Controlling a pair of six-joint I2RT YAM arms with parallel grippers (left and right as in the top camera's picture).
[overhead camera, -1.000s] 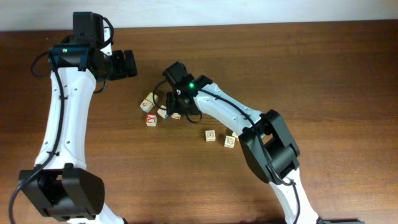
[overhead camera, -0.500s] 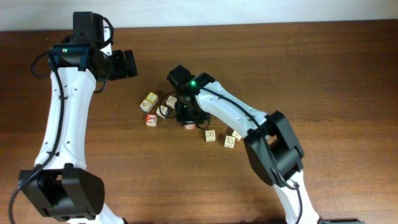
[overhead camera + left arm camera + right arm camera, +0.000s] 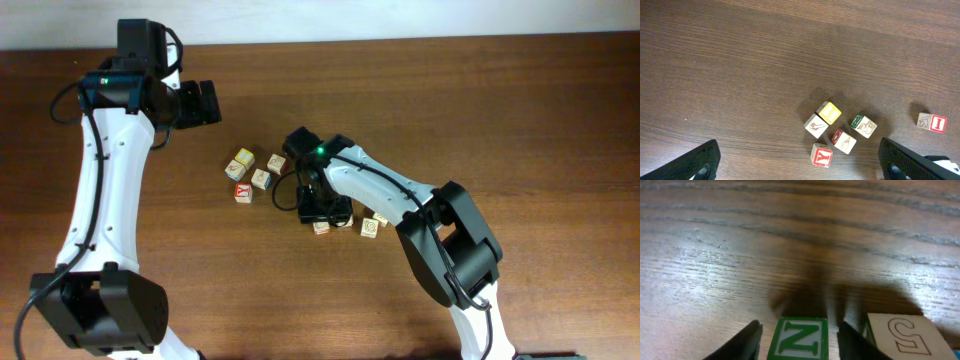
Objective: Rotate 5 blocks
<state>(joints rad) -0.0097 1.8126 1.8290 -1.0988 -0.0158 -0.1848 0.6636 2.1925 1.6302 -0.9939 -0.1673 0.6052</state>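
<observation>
Right then: the green N block (image 3: 799, 339) sat squarely between the fingers (image 3: 746, 341) of your right gripper (image 3: 323, 214), with its lettered face turned up toward the wrist camera. Being a cube, it gave you no long axis to line up on. What mattered was that it was centred in the gap. The fingers stood about half spread, one on each side. A thin dark sliver showed between each finger and the wood, so you were straddling the block rather than squeezing it. By my judgement you would have needed to close a little before any twist.

Just beyond the finger at the right of the wrist view lay a neighbouring block (image 3: 902, 332) with a brown curled mark, close enough that a turn might have nudged it. All this was near the middle of the desk (image 3: 520, 120). A cluster of five blocks (image 3: 262, 179) lay to its left, apart. In the left wrist view a red I cube (image 3: 932, 122) sat alone to the right of that cluster.

Your left gripper (image 3: 207, 102) hung spread wide and empty toward the far left corner, well apart, so the right arm was plainly the nearer. No container stood on the desk.
</observation>
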